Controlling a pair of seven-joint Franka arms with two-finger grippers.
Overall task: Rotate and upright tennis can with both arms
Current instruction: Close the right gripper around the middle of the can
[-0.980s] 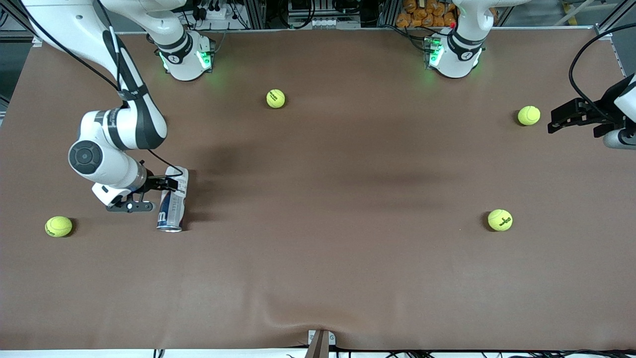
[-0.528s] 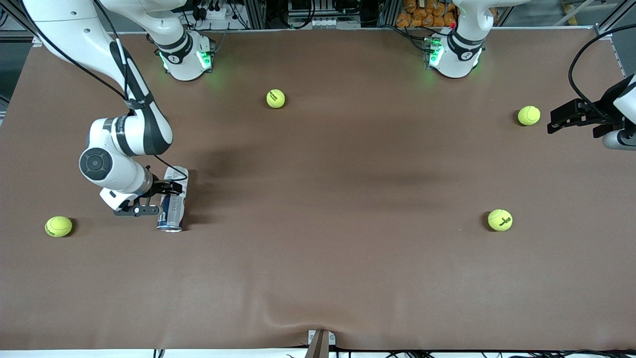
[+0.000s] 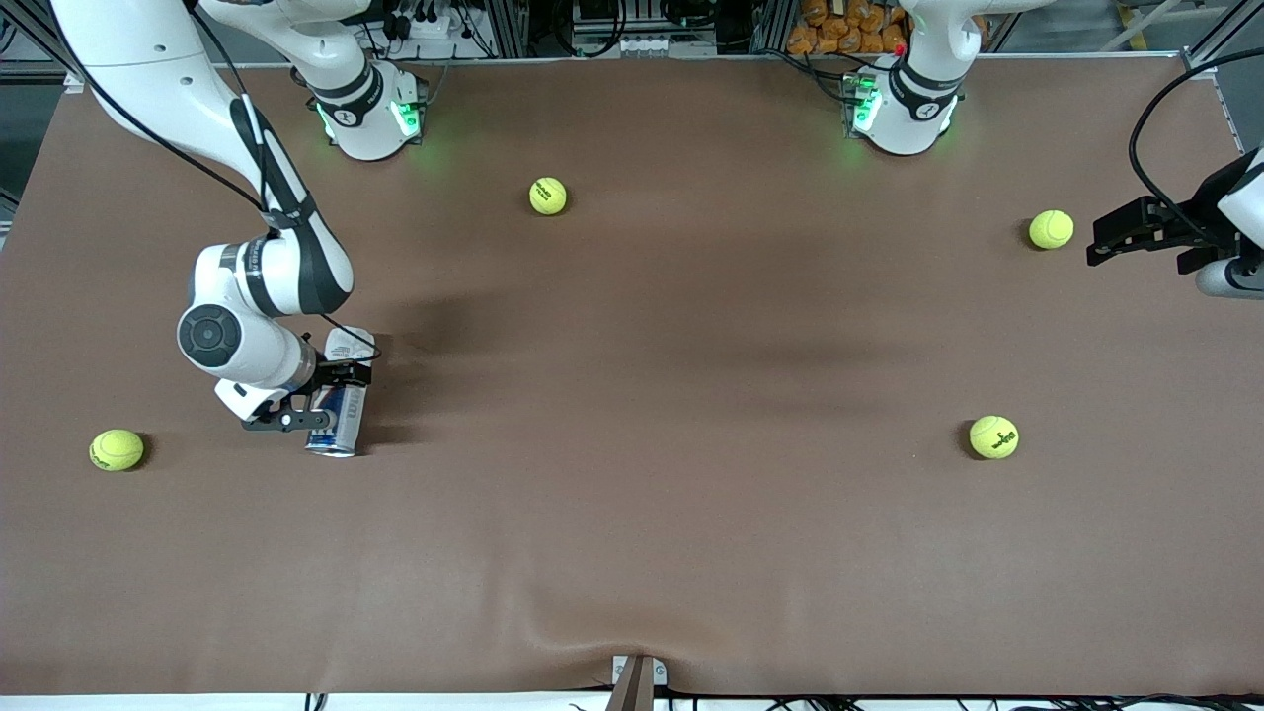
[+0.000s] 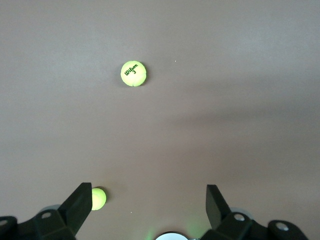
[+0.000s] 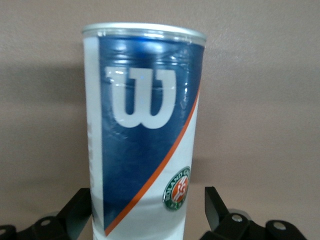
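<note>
**Right gripper straddles the lying tennis can; left arm waits**

Front view: the tennis can lies on its side on the brown table toward the right arm's end, its metal rim pointing toward the front camera. The right gripper sits low over the can, fingers spread on either side of it. The left gripper waits high above the table, well above the tennis balls.

Left wrist view: the left gripper has its jaws wide apart with nothing between them.

Right wrist view: the can, with its blue-and-white label, lies between the parted fingers of the right gripper; contact cannot be told.
</note>
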